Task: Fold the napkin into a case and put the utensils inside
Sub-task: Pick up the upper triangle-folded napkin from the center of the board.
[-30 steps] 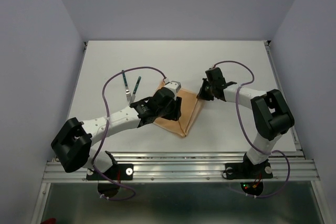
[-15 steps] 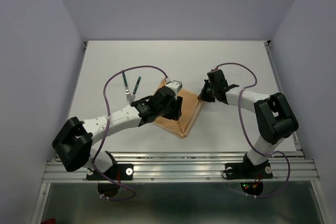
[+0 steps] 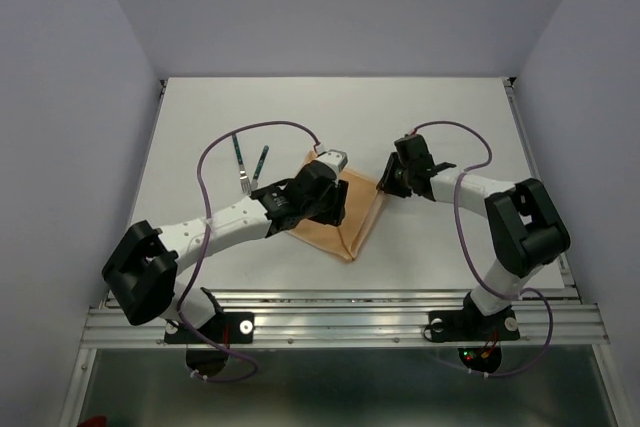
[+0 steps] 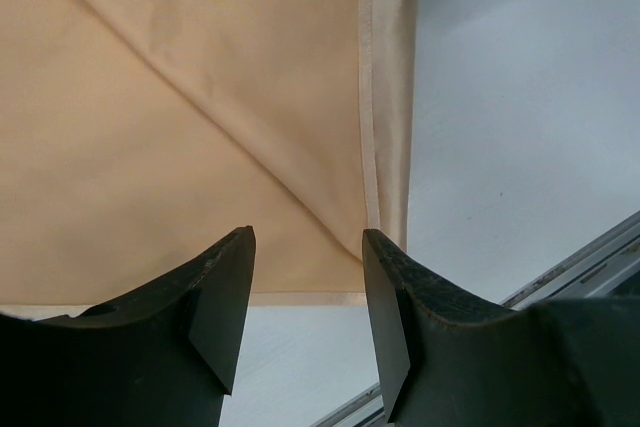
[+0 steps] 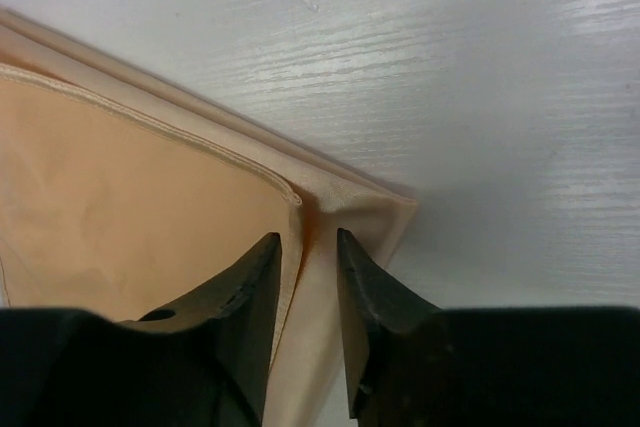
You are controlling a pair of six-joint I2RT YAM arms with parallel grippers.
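Arms: my left arm (image 3: 215, 225) and right arm (image 3: 472, 185), white links, bulky black joints.
Cables: one purple cable (image 3: 203, 169) looping along each.
Bases: black plates (image 3: 228, 327), silver screws.
Left gripper (image 4: 305, 247): matte black, wedge-shaped fingers (image 4: 218, 292).

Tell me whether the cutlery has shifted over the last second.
No. The cutlery lies just as far from the table's left edge and from the napkin as before.

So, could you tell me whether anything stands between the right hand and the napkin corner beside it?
Nothing visible does. The right hand sits directly over the napkin's right corner, fingers slightly apart astride the folded edge; only table surface shows beyond it.
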